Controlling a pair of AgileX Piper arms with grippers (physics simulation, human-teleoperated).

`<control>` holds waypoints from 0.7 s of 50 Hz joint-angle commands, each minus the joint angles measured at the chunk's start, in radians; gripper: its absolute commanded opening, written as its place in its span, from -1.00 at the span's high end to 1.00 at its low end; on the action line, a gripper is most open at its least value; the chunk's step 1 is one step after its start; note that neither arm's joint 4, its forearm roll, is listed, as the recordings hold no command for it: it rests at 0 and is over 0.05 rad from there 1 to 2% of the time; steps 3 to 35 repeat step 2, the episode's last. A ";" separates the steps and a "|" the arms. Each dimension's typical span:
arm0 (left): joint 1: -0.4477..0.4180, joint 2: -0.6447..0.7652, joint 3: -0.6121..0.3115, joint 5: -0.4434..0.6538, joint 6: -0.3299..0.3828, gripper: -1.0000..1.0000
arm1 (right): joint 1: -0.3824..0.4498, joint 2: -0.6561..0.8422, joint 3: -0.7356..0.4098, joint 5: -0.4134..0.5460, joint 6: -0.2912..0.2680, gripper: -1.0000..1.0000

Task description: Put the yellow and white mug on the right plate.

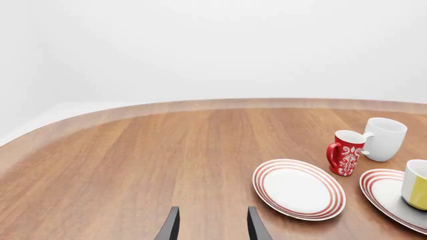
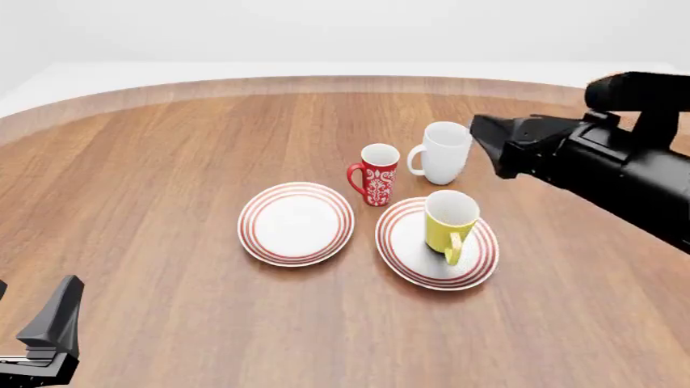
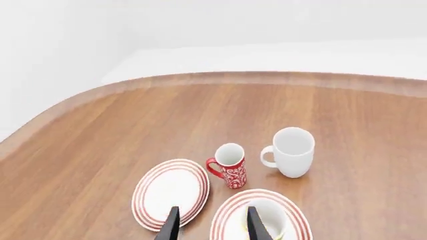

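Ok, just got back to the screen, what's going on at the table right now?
The yellow mug stands upright on the right plate, with nothing holding it. The right gripper hangs above that plate with its jaws open. The left gripper is also open, over bare table well to the left. The left plate holds nothing.

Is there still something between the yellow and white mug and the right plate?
No. The yellow and white mug already stands upright on the right plate. The red mug stands beside the plate, not on it.
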 commanded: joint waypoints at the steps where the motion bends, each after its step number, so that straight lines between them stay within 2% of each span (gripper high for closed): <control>1: 0.000 0.000 0.000 0.000 0.000 -1.00 | 0.000 -0.163 -0.166 0.052 -0.020 -1.00; 2: 0.000 0.000 0.000 0.000 0.000 -1.00 | 0.004 -0.175 -0.203 0.064 -0.026 -1.00; 35: 0.000 0.000 0.000 0.000 0.000 -1.00 | 0.004 -0.175 -0.203 0.064 -0.026 -1.00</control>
